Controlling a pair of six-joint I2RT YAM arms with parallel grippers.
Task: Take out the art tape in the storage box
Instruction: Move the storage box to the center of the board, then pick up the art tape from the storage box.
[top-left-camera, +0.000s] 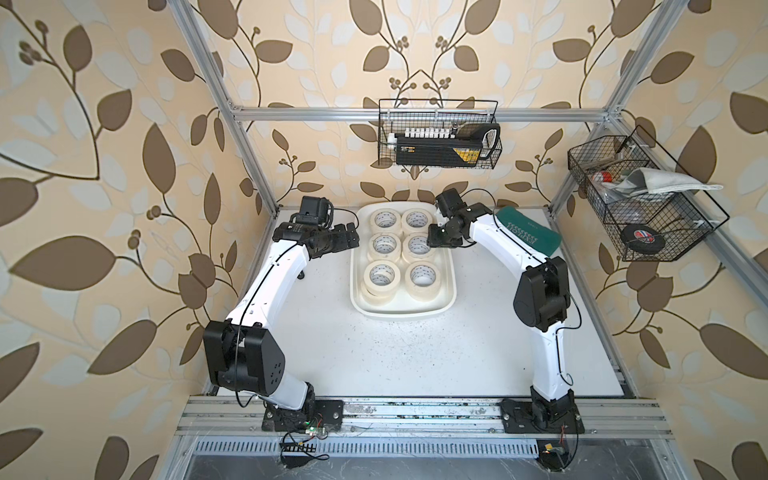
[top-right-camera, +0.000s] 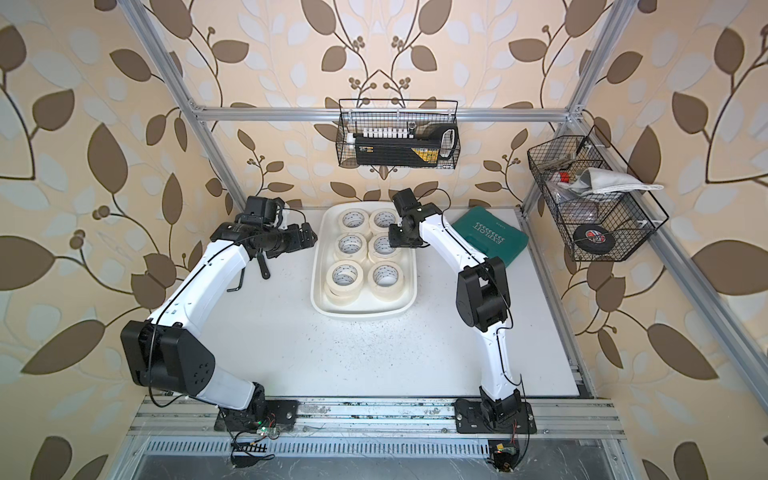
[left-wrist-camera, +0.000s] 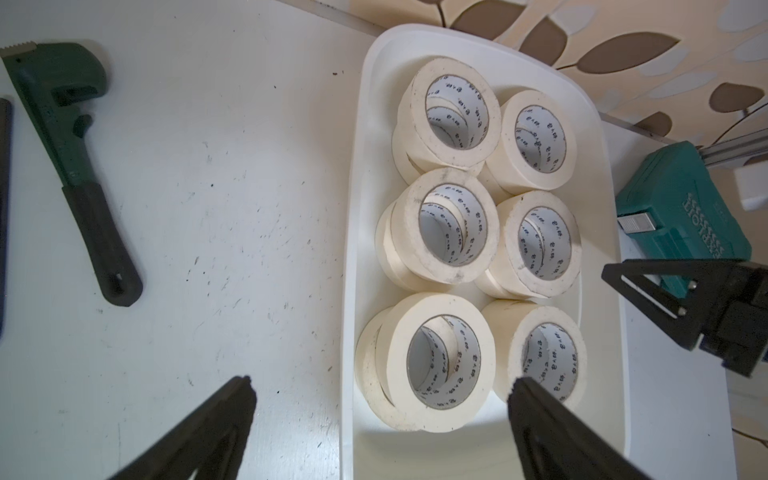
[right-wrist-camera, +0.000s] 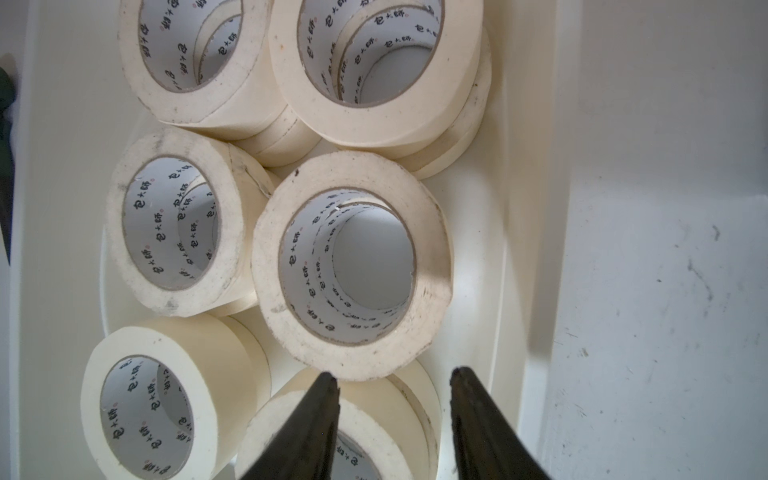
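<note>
Cream paper rings with white printed cores: the art tape (top-left-camera: 422, 292) lies inside the storage box (top-left-camera: 403, 313). There are six stacks in two columns of three, holes facing up, each at least two rolls deep. Neighbouring stacks touch. Upper rolls sit a little off the lower ones, most of all in the near left stack. Ring faces are matte and smudged grey at the edges (right-wrist-camera: 266, 266).

The box is smooth white plastic, shallow, with rounded corners and a flared rim. It stands toward the back middle of the table (top-left-camera: 374, 353), which is white and flecked with dark scuffs.

Right gripper (right-wrist-camera: 392, 372): above the middle stack of the right column. Its black tapered fingers are parted partway, tips at that roll's outer edge beside the box wall (right-wrist-camera: 511, 208). Whether they touch the roll I cannot tell. In both top views its wrist hides part of that stack.

Left gripper (left-wrist-camera: 380, 382): at the box's left rim, fingers spread wide and clear of the rolls. One shows over the table, the other over the box.

Around the box:
- A teal hard case (top-left-camera: 528, 235) of moulded plastic lies near the back right corner, partly under the right arm.
- A green pipe wrench (left-wrist-camera: 79, 166) with a black handle lies flat on the table left of the box, apart from it.
- Two black wire baskets hang on the aluminium frame, one at the back (top-left-camera: 438, 135) and one on the right (top-left-camera: 640, 203). The right one holds a black roll (top-left-camera: 640, 239).
</note>
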